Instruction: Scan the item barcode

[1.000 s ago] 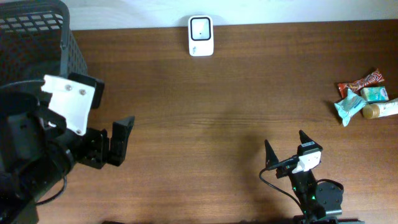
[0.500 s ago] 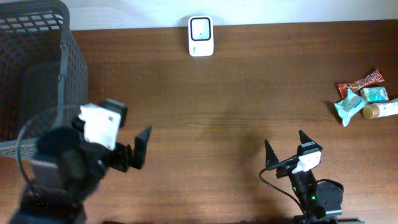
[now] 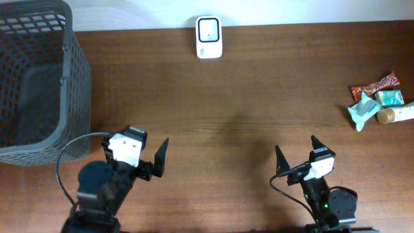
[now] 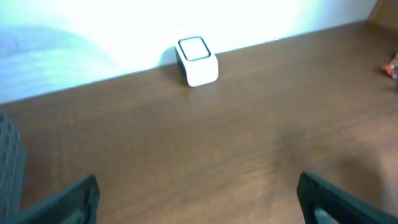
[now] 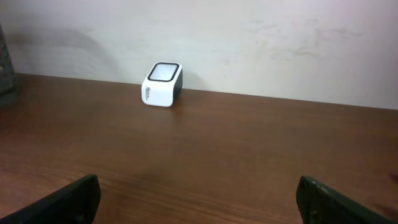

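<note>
Wooden counter (image 3: 259, 97) bare mid-span; both fingers spread, nothing held. Snack pile (image 3: 378, 103) far right best approached by right gripper (image 3: 296, 152), then carried to scanner (image 3: 209, 37).

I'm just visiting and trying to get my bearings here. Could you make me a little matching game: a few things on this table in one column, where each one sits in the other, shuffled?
Things:
1. scanner
2. basket
3. snack packets
4. right gripper

Places:
A. far left corner
B. right edge
C. back edge, middle
D. front, right of middle

Pairs: 1-C, 2-A, 3-B, 4-D
</note>
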